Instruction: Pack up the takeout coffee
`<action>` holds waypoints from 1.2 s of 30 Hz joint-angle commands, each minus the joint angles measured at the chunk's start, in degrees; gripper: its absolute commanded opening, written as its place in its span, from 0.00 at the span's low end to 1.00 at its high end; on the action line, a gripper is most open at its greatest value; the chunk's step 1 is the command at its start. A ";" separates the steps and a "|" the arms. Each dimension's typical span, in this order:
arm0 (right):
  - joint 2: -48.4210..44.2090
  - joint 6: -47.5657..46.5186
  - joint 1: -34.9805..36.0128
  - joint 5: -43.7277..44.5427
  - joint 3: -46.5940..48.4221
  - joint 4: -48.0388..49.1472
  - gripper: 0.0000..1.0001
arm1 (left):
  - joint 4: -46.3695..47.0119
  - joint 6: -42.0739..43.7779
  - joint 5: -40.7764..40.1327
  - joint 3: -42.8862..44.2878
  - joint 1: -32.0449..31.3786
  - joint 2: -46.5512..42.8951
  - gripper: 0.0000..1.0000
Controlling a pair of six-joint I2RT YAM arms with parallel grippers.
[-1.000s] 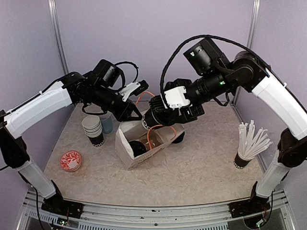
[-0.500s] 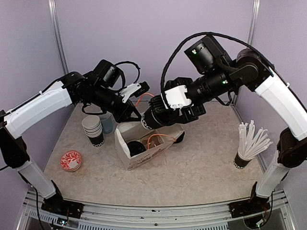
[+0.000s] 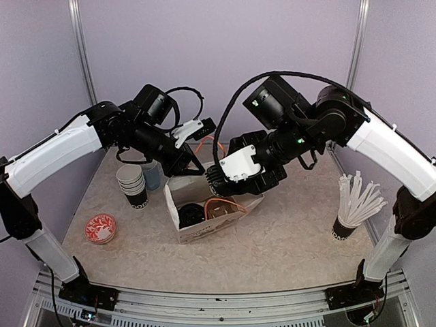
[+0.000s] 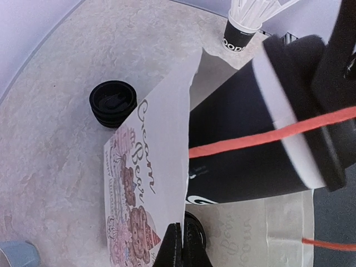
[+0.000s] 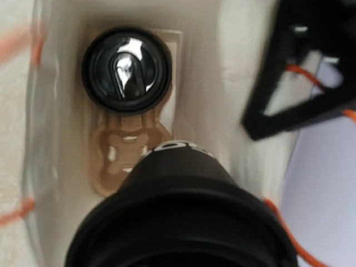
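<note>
A white paper bag [image 3: 216, 219] with orange string handles stands open mid-table. One takeout coffee [image 5: 127, 69], black with a shiny lid, stands inside it on a brown cardboard carrier [image 5: 123, 151]. My right gripper [image 3: 219, 180] is shut on a second takeout coffee [image 5: 183, 217], holding it base-down in the bag's mouth; in the left wrist view this cup [image 4: 250, 161] lies behind an orange handle. The cup hides the right fingers in the right wrist view. My left gripper [image 4: 182, 240] is shut on the bag's printed rim [image 4: 167, 167] and holds it up.
A stack of lidless cups [image 3: 132, 185] and a light blue mug [image 3: 152, 176] stand left of the bag. A red patterned dish [image 3: 100, 228] lies near the front left. A cup of straws [image 3: 353, 204] stands at the right. Spare black lids [image 4: 113, 103] sit beside the bag.
The right gripper has carried its cup down, into the bag's mouth. The bag stands much as before, its rim held by the left gripper.
</note>
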 commanded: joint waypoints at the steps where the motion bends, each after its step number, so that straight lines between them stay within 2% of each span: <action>1: -0.49 0.94 1.67 3.63 -3.33 1.57 0.57 | -0.54 1.71 2.91 2.23 -1.61 0.06 0.00; 9: -3.08 0.92 3.48 5.50 -10.46 3.67 0.56 | -0.35 1.48 3.50 2.35 -1.67 -0.06 0.01; 12: -3.07 1.80 4.34 5.22 -10.79 2.69 0.55 | -0.23 1.37 2.61 2.26 -1.83 -0.03 0.16; 15: -3.24 2.74 4.86 4.26 -10.89 1.66 0.55 | -0.24 1.20 0.15 2.56 -2.14 -0.30 0.38; 22: -4.25 6.36 6.86 3.43 -13.61 -1.22 0.55 | 1.18 -0.26 -3.42 5.45 -4.39 -4.68 0.63; 27: -5.45 8.27 7.85 3.77 -16.57 -2.27 0.54 | 8.64 -1.53 -8.74 0.20 -2.75 -9.57 0.78; 29: -5.83 8.24 8.04 5.12 -17.81 -1.78 0.54 | 12.03 -4.35 -9.74 -2.82 1.03 -10.29 0.79; 33: -6.33 7.77 8.27 9.09 -20.73 1.11 0.53 | 15.62 -11.80 -9.29 -5.24 9.62 -5.49 0.73; 36: -6.10 7.35 8.42 11.29 -21.84 3.22 0.52 | 17.61 -14.20 -9.16 -7.25 11.85 -1.05 0.71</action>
